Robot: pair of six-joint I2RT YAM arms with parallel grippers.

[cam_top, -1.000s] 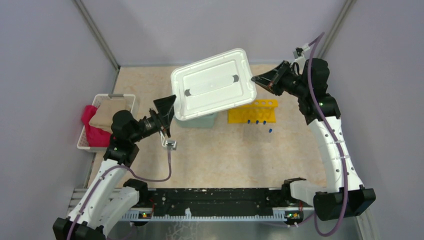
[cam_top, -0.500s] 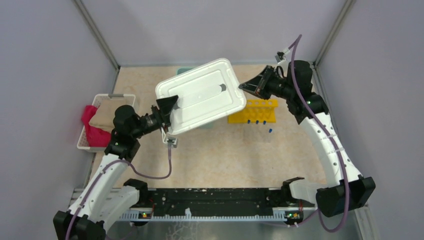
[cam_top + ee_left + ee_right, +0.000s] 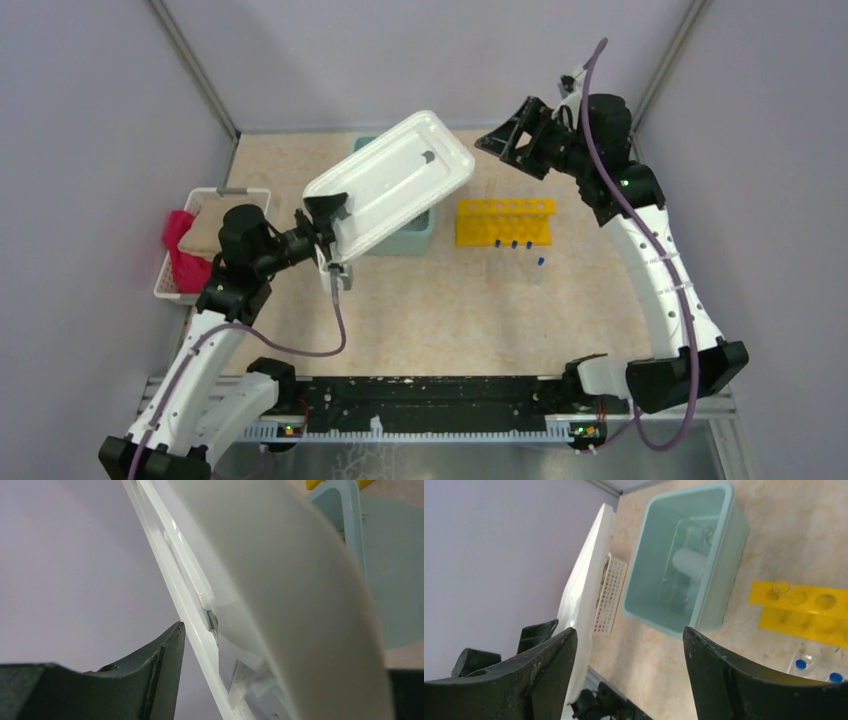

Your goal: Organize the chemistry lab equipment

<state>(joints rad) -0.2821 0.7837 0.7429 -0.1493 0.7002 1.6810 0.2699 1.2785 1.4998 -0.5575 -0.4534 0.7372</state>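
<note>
The left gripper (image 3: 327,224) is clamped on the near left edge of the white lid (image 3: 395,185). In the left wrist view one dark finger (image 3: 160,675) presses against the lid's rim. The lid is held up off the table and tilted steeply, its far end high, clear of the open teal bin (image 3: 412,240).

To the right of the bin, four small blue-capped tubes (image 3: 514,244) lie on the table just in front of the yellow rack (image 3: 505,222). One lies a little nearer than the other three.

To the left, well apart from the bin, the white basket (image 3: 255,195) holds a pink cloth (image 3: 180,235) and a tan cloth (image 3: 215,232).

The right wrist view looks down into the uncovered bin. A white bottle (image 3: 689,562) and clear glassware (image 3: 671,592) lie on its floor.

Farthest back, the right gripper (image 3: 500,128) hangs in the air beyond the rack. Its jaws are spread wide with nothing between them, apart from the lid and well above the rack and tubes.
</note>
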